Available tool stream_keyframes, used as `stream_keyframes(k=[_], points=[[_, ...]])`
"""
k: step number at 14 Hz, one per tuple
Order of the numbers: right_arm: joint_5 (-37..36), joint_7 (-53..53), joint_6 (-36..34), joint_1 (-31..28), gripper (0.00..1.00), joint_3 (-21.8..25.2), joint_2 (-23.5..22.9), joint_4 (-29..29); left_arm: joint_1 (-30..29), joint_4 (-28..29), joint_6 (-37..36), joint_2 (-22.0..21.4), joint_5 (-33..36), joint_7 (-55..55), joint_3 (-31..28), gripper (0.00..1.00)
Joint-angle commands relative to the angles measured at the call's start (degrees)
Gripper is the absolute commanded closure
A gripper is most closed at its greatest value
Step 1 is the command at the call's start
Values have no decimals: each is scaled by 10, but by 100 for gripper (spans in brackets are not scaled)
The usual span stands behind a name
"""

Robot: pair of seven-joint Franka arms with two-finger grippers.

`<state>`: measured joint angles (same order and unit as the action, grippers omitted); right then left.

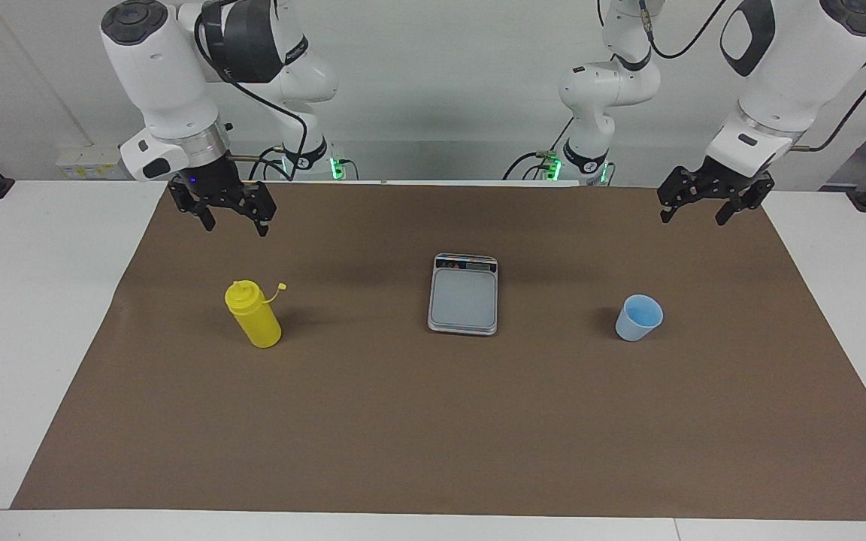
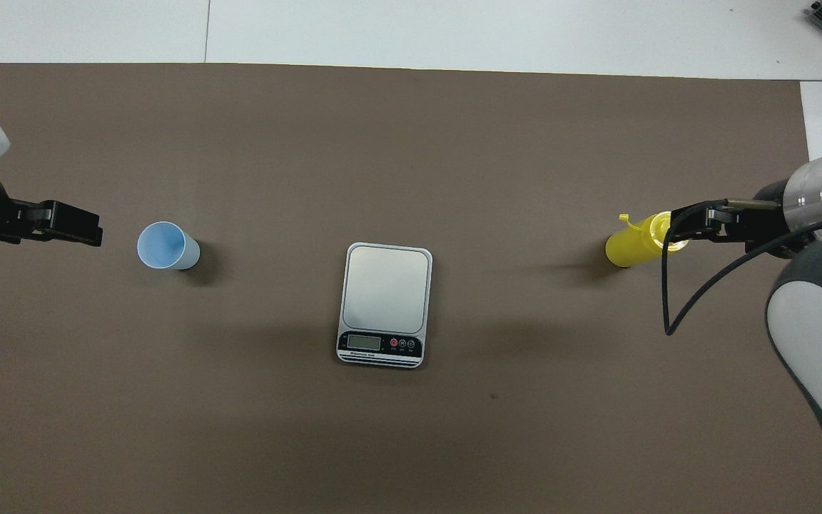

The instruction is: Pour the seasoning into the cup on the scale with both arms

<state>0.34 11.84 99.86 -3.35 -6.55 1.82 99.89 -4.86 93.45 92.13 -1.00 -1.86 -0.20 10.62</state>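
So nothing is done yet: both my jaws hang released, the cup (image 1: pixel 638 318) off the scale (image 1: pixel 464 294), the seasoning (image 1: pixel 253 314) untouched.

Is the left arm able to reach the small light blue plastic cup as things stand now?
Probably yes. The left gripper hangs open above the mat, the light blue plastic cup stands upright at that arm's end, and nothing lies between them.

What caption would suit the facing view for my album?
Two open grippers, left and right, hang over the brown mat; bottle, scale, cup untouched.
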Motion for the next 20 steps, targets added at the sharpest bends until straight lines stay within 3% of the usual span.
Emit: stream_keyframes(k=[1,7,11,20], points=[[-3,-7,-5,-6,0,-3,10,7,4,17,-5,-18,6,10,-5,0],[-3,-7,-5,-6,0,-3,10,8,3,27,4,-21,6,10,-4,0],[-3,-7,-5,-6,0,-3,10,8,-4,67,61,-22,5,9,-5,0],[-3,-7,-5,-6,0,-3,10,7,-41,232,309,27,5,-3,-7,0]])
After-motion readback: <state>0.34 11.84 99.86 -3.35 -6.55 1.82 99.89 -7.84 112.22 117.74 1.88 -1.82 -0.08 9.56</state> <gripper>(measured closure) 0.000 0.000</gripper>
